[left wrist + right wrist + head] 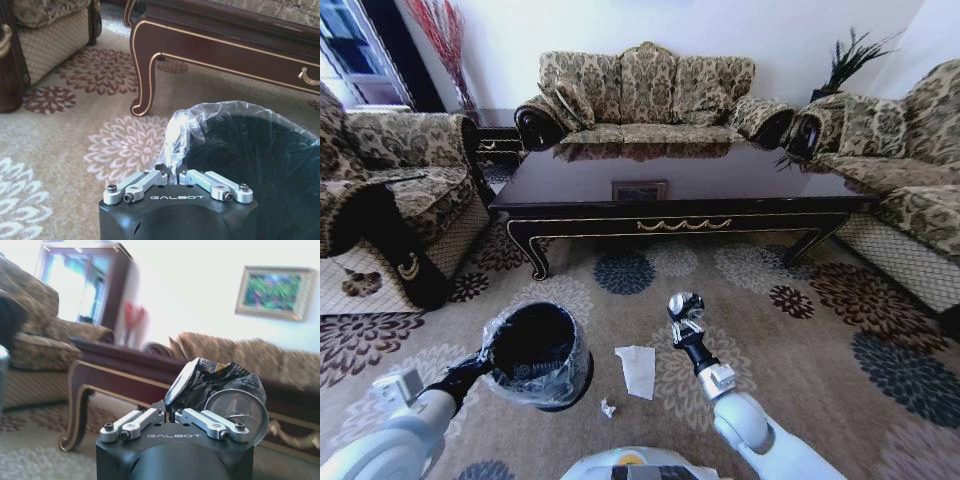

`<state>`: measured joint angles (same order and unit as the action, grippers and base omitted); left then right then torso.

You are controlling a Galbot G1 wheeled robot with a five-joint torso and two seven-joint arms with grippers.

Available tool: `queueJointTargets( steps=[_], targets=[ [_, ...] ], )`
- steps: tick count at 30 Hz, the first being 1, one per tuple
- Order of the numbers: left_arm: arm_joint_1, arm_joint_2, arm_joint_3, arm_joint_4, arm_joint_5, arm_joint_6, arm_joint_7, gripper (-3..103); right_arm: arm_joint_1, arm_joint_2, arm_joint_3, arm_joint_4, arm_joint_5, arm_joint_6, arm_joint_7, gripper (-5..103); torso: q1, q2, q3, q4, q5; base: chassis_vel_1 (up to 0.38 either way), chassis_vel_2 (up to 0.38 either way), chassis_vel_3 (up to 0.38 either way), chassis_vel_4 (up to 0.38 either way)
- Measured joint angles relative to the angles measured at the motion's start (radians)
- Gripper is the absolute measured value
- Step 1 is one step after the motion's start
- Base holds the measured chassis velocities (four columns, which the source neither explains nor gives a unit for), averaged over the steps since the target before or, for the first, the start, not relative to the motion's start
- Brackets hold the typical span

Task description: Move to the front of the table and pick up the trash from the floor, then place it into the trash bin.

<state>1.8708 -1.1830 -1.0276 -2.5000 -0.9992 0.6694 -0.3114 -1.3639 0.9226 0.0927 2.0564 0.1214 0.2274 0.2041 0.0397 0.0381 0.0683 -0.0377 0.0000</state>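
The black trash bin (535, 352), lined with a crinkly clear bag, stands on the carpet in front of the long dark table (680, 205). My left gripper (487, 362) is at the bin's left rim. In the left wrist view the left gripper (172, 173) is shut on the bag's folded edge (178, 135). My right gripper (686, 310) is raised over the carpet to the right of the bin. It is shut on a crumpled silvery and dark drink can (216, 386). A flat white napkin (638, 369) and a small crumpled scrap (608, 408) lie on the floor between the arms.
Patterned sofas stand around the table: one on the left (390, 200), one behind it (650, 95), one on the right (910, 170). A small corner stand holds a red-branch vase (445, 40). Flowered carpet (820, 340) lies open to the right.
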Motion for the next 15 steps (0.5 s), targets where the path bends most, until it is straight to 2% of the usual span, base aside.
queueJointTargets(
  steps=[2,4,7,9,12,14,15],
  targets=[
    [0.002,0.000,0.004,0.000,-0.004,0.004,0.002,5,0.004,-0.001,0.001,0.008,-0.019,0.028,-0.033,4,0.000,0.000,0.000,0.0000,0.0000,0.000,0.000,0.000,0.000],
    [0.009,0.001,0.017,0.000,-0.008,0.009,0.015,5,0.012,-0.005,-0.010,0.016,-0.030,0.085,-0.105,4,0.000,0.000,0.000,0.0000,-0.0001,0.000,0.000,0.000,0.000],
    [0.010,0.003,0.026,0.000,-0.007,0.011,0.027,5,0.020,-0.006,-0.025,0.016,-0.026,0.116,-0.146,4,0.000,0.000,0.000,0.0000,0.0000,0.000,0.000,0.000,0.000],
    [0.010,0.006,0.041,0.000,0.002,0.011,0.056,5,0.044,-0.006,-0.069,0.009,-0.018,0.167,-0.227,4,0.000,0.000,0.000,0.0000,-0.0001,0.000,0.000,0.000,0.000],
    [0.011,0.008,0.046,0.000,0.011,0.011,0.075,5,0.063,-0.006,-0.101,0.002,-0.017,0.186,-0.264,4,0.000,0.000,0.000,-0.0002,-0.0001,0.000,0.000,0.000,0.000],
    [0.021,0.003,0.045,0.000,0.024,0.011,0.100,5,0.132,-0.007,-0.191,-0.023,-0.016,0.222,-0.342,4,0.000,0.000,0.000,0.0000,-0.0001,0.000,0.000,0.000,0.000],
    [0.021,0.003,0.045,0.000,0.024,0.011,0.100,5,0.132,-0.007,-0.191,-0.023,-0.016,0.222,-0.342,4,0.000,0.000,0.000,0.0000,-0.0001,0.000,0.000,0.000,0.000]
  ],
)
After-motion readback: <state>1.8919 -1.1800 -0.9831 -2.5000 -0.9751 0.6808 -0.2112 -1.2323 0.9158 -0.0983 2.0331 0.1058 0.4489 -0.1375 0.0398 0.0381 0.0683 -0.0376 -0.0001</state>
